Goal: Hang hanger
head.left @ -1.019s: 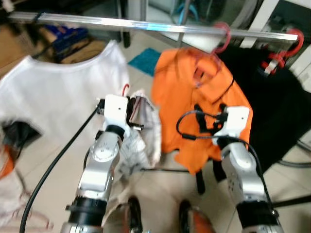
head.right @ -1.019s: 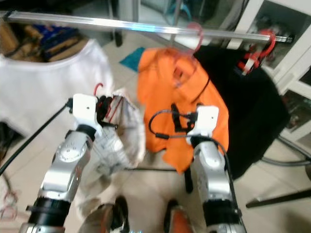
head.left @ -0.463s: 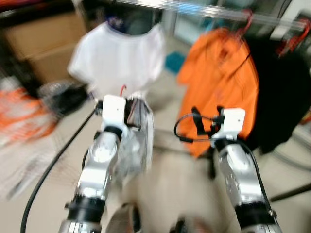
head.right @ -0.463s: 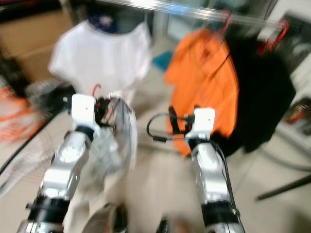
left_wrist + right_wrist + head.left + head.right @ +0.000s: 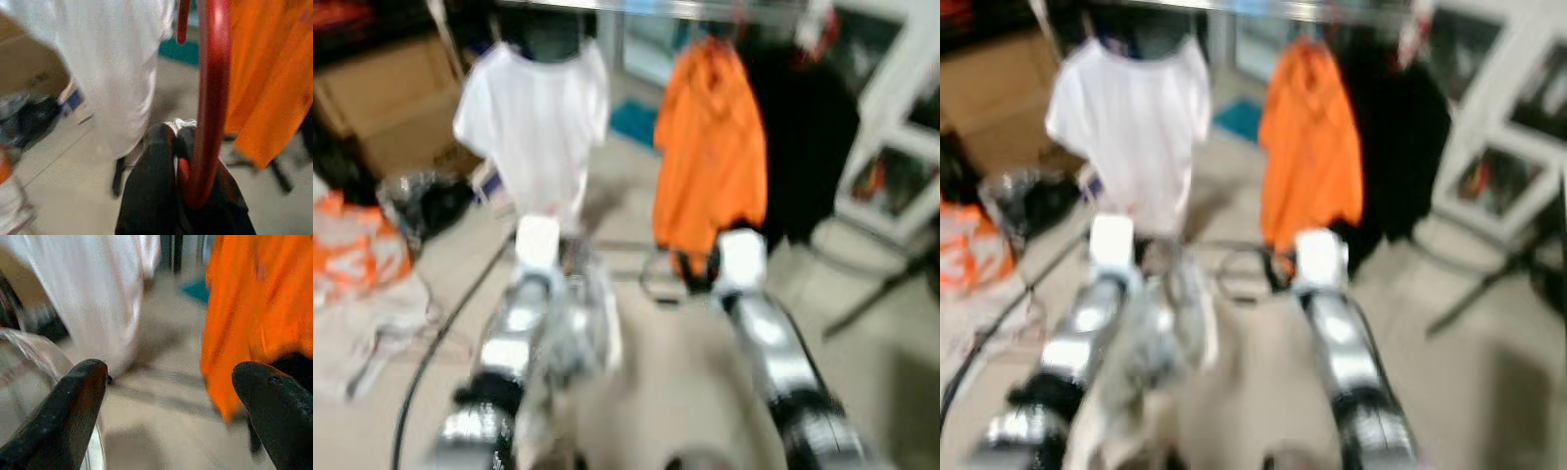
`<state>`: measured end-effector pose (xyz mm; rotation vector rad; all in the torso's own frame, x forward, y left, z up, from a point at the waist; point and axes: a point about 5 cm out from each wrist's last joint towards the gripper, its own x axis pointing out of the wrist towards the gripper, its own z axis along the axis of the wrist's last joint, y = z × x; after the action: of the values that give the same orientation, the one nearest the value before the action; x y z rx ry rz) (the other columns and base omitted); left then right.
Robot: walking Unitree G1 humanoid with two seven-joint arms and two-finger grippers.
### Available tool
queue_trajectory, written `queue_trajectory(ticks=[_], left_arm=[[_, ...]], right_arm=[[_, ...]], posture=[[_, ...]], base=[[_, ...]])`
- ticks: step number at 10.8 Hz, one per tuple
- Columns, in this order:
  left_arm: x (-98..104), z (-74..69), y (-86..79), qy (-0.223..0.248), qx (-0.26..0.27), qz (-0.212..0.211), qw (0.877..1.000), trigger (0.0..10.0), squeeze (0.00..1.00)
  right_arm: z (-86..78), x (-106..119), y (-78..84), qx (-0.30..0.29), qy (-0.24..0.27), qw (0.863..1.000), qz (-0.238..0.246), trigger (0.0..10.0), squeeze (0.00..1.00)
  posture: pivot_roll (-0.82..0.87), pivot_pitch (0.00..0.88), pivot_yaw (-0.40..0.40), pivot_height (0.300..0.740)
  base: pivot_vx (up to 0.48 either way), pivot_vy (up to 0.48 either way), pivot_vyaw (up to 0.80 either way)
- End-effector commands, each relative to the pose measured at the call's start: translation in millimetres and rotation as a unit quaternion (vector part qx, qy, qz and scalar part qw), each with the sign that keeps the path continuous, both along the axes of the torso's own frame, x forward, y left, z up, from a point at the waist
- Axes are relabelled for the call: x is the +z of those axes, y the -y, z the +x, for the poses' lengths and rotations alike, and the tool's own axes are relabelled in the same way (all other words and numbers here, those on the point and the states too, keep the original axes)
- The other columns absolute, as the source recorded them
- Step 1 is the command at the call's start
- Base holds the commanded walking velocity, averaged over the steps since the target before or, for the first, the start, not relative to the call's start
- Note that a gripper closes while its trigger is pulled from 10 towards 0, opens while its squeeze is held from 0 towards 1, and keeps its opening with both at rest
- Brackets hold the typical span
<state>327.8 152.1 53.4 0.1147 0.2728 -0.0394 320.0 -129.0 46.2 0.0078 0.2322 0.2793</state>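
Note:
My left gripper point(image 5: 183, 164) is shut on a red hanger point(image 5: 208, 98), whose hook rises between the black fingers point(image 5: 151, 196). A pale grey garment point(image 5: 582, 328) hangs from it beside my left arm. My right gripper point(image 5: 168, 404) is open with nothing between its fingers point(image 5: 73, 404). Ahead runs a silver rail point(image 5: 656, 8) across the top of the blurred eye views. On it hang a white shirt point(image 5: 538, 117), an orange shirt point(image 5: 710, 147) and a black garment point(image 5: 803, 127).
A cardboard box point(image 5: 386, 108) stands at the left. An orange and white bag point(image 5: 357, 264) and a dark bundle point(image 5: 426, 201) lie on the floor at the left. White cabinet doors point(image 5: 891, 166) stand at the right, with dark stand legs point(image 5: 876, 294) below.
The whole picture has shifted: the rack and its clothes now look farther off and higher, so the camera moved. My left gripper still holds the hanger; the right stays open.

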Motion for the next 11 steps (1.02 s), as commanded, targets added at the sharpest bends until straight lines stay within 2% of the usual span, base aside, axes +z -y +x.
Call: queue_trajectory(ticks=[1, 2, 3, 4, 5, 8, 11], left_arm=[[-1.7, 2.7, 9.2, 0.002, -0.018, 0.013, 1.000, 10.0, 0.00], [-36.6, -12.5, 7.3, -0.104, 0.000, -0.001, 0.995, 10.0, 0.00], [-48.5, -20.8, 7.5, -0.143, 0.001, 0.004, 0.990, 10.0, 0.00], [-80.9, -51.2, -2.9, -0.234, 0.016, 0.043, 0.971, 10.0, 0.00], [-95.9, -69.0, -5.9, -0.281, 0.015, 0.043, 0.959, 10.0, 0.00], [-99.4, -74.1, -13.9, -0.283, 0.036, 0.040, 0.957, 10.0, 0.00], [-99.8, -74.9, -17.7, -0.288, 0.046, 0.035, 0.956, 10.0, 0.00]], right_arm=[[-3.7, -13.5, 5.1, -0.006, -0.037, 0.999, -0.021, 10.0, 0.00], [-12.7, -36.9, -5.7, 0.003, -0.127, 0.991, -0.046, 10.0, 0.00], [-21.0, -48.2, -10.8, 0.011, -0.171, 0.984, -0.046, 10.0, 0.00], [-58.2, -83.5, -24.9, 0.070, -0.293, 0.950, -0.087, 10.0, 0.00], [-73.5, -95.1, -24.3, 0.100, -0.325, 0.932, -0.124, 10.0, 0.00], [-69.9, -94.4, -13.5, 0.064, -0.328, 0.934, -0.128, 10.0, 0.00], [-70.1, -94.7, -12.5, 0.063, -0.331, 0.932, -0.133, 10.0, 0.00]], posture=[[-0.11, 0.099, -0.022, 0.740], [-0.11, 0.097, -0.039, 0.740], [-0.11, 0.098, -0.042, 0.740], [-0.09, 0.104, -0.051, 0.740], [-0.09, 0.106, -0.051, 0.740], [-0.08, 0.107, -0.057, 0.740], [-0.08, 0.098, -0.055, 0.740]], base=[[0.000, 0.000, 0.00], [0.000, 0.000, 0.00], [0.000, 0.000, 0.00], [0.000, 0.000, 0.00], [0.000, 0.000, 0.00], [0.000, 0.000, 0.00], [0.000, 0.000, 0.00]])
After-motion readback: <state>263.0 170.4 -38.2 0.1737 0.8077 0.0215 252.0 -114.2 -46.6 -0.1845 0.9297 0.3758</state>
